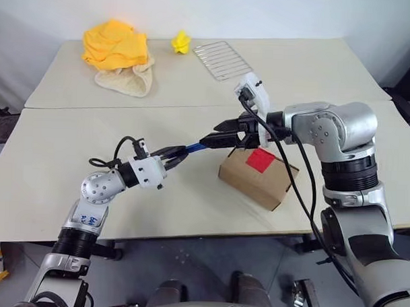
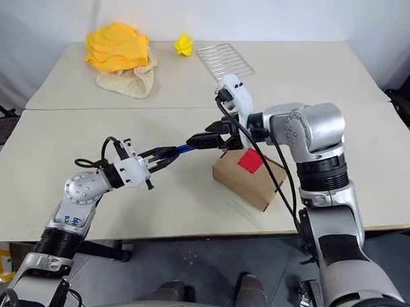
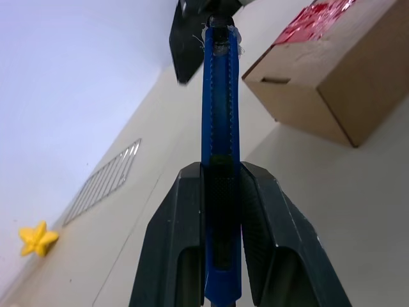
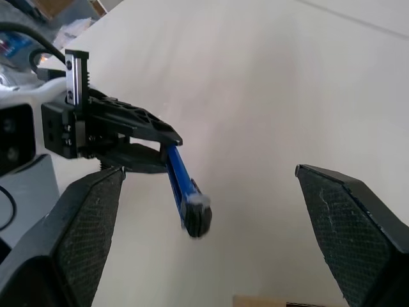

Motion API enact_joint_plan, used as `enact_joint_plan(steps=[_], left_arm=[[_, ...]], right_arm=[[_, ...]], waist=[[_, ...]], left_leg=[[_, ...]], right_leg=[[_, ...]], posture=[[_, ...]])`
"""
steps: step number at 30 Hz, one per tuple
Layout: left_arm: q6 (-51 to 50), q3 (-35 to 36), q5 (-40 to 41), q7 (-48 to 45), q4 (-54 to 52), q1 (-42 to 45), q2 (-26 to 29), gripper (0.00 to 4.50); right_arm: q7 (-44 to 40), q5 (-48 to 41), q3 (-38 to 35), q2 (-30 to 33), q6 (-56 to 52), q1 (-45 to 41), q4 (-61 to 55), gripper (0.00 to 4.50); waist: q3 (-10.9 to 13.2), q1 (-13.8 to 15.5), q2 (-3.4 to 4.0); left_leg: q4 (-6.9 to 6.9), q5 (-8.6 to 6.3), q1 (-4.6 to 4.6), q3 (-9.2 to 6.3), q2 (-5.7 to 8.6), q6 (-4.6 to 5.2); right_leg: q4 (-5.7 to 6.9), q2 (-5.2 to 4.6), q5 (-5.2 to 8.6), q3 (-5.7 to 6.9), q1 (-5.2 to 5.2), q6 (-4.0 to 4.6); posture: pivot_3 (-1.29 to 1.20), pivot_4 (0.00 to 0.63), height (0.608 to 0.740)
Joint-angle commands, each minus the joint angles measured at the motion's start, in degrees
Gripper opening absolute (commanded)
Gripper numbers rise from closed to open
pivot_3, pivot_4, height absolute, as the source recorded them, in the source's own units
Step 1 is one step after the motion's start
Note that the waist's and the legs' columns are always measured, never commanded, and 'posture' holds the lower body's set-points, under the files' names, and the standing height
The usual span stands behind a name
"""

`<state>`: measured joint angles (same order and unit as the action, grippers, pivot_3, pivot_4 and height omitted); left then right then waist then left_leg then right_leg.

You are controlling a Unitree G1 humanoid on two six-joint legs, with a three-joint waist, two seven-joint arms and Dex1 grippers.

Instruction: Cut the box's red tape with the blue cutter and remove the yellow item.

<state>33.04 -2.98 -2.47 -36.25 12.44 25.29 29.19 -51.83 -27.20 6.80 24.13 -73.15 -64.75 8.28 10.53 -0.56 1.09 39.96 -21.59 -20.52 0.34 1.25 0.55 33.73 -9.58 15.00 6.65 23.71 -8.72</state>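
While left end effector (image 1: pixel 170 157) clamps blue cutter (image 1: pixel 196 148) | right end effector (image 1: pixel 227 133) wide | box (image 1: pixel 257 177) beneath | wire rack (image 1: pixel 222 59) behind

Blue cutter (image 1: pixel 195 148) with a darker tip, brown box (image 1: pixel 258 176) bearing red tape (image 1: pixel 260 159), black fingers (image 3: pixel 185 243), pale beige worktop (image 1: pixel 122 204).

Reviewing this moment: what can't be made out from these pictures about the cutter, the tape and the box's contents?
- Yellow item: the box is closed, so its cardboard hides anything inside in all views.
- Red tape: too small in the eye views to tell whether it is cut; cut off by the edge in the left wrist view.
- Blue cutter: its far tip is hidden behind the right gripper in the eye views.
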Motion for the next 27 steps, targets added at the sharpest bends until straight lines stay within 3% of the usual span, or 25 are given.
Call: enact_joint_plan(steps=[1,7,11,21,25,27], left_arm=[[1.1,-0.1,0.0,1.0,-1.0,0.5,-0.2,0.47],[0.0,-0.3,0.6,1.1,-2.1,0.3,-0.5,0.47],[-0.1,-0.3,0.7,0.9,-1.9,0.2,-0.4,0.47],[-3.6,0.1,1.3,1.4,-2.1,0.9,-1.0,0.47],[-7.7,0.9,2.0,1.9,-2.0,1.5,-1.9,0.47],[-12.3,1.7,3.6,1.9,-2.6,1.7,-2.5,1.16]], right_arm=[[-1.5,-1.1,1.6,0.0,0.8,-2.1,0.2,4.47],[-2.9,0.7,5.5,-0.7,4.7,-3.0,4.0,4.47],[-3.4,1.0,6.1,-0.4,6.0,-3.1,4.8,3.56],[-4.4,1.1,6.6,0.4,6.3,-2.6,3.5,0.17],[-4.0,0.4,5.5,0.8,5.6,-2.1,1.3,0.16],[-3.3,-0.1,4.4,1.0,5.1,-1.9,0.0,0.16]], waist=[[0.0,-0.1,0.0],[0.0,-0.2,0.0],[0.0,-0.3,0.0],[0.0,-1.0,0.0],[0.0,-1.0,0.0],[0.0,-1.0,0.0]], left_leg=[[0.01,0.0,0.0,0.0,-0.01,0.0],[0.02,0.0,0.0,-0.01,-0.01,0.0],[0.02,0.0,0.0,-0.01,-0.01,0.0],[0.02,0.0,0.0,-0.01,-0.01,0.0],[0.02,0.0,0.0,-0.02,-0.01,0.0],[0.03,0.0,0.0,-0.02,-0.02,0.0]], right_leg=[[0.0,0.0,0.0,0.0,0.0,0.0],[0.0,0.0,0.0,0.0,0.0,0.0],[0.0,0.0,0.0,0.0,0.0,0.0],[0.01,0.0,0.0,0.01,0.0,0.0],[0.01,0.0,0.0,0.0,0.0,0.0],[0.02,0.0,0.0,0.0,0.0,0.0]], posture=[[0.0,0.15,0.74],[0.0,0.15,0.74],[0.0,0.15,0.74],[0.0,0.15,0.74],[0.0,0.15,0.74],[0.0,0.15,0.74]])
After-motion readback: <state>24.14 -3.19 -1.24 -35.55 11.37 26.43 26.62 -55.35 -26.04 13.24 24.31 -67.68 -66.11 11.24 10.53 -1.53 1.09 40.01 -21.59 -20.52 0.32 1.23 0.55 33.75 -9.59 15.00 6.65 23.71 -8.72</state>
